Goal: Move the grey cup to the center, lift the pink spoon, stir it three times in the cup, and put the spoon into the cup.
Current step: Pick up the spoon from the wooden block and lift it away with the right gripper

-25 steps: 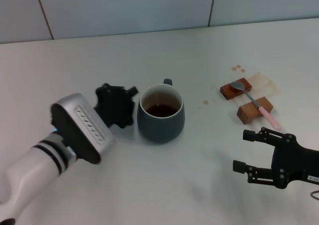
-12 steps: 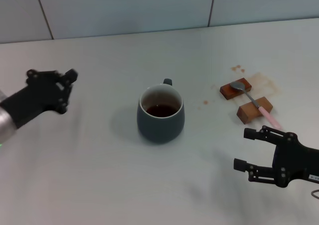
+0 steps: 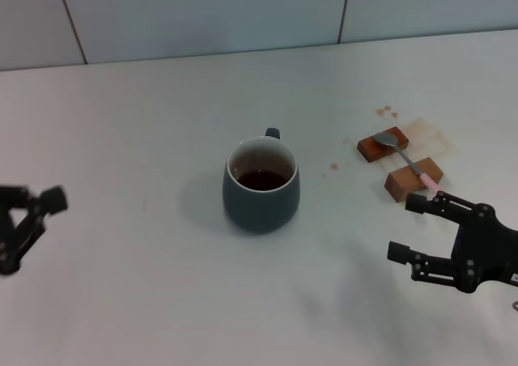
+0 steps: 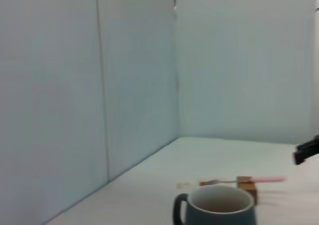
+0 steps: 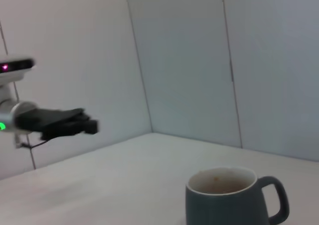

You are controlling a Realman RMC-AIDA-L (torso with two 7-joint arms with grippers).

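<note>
The grey cup (image 3: 261,186) stands upright in the middle of the table, handle to the far side, with brown liquid inside. It also shows in the left wrist view (image 4: 215,211) and the right wrist view (image 5: 227,199). The pink spoon (image 3: 414,165) lies across two brown wooden blocks (image 3: 413,179) at the right, silver bowl on the far block; it shows in the left wrist view too (image 4: 251,180). My right gripper (image 3: 407,228) is open and empty, just in front of the spoon's pink handle end. My left gripper (image 3: 29,227) is shut and empty at the table's left edge, far from the cup.
Brown stains (image 3: 422,129) mark the white table beside the blocks. A tiled wall (image 3: 243,18) runs along the back. The left gripper shows far off in the right wrist view (image 5: 65,124), and a right fingertip in the left wrist view (image 4: 306,151).
My left arm has pulled away from beside the cup to the table's left edge. My right gripper has shifted slightly toward the spoon's handle. The cup and spoon have not moved.
</note>
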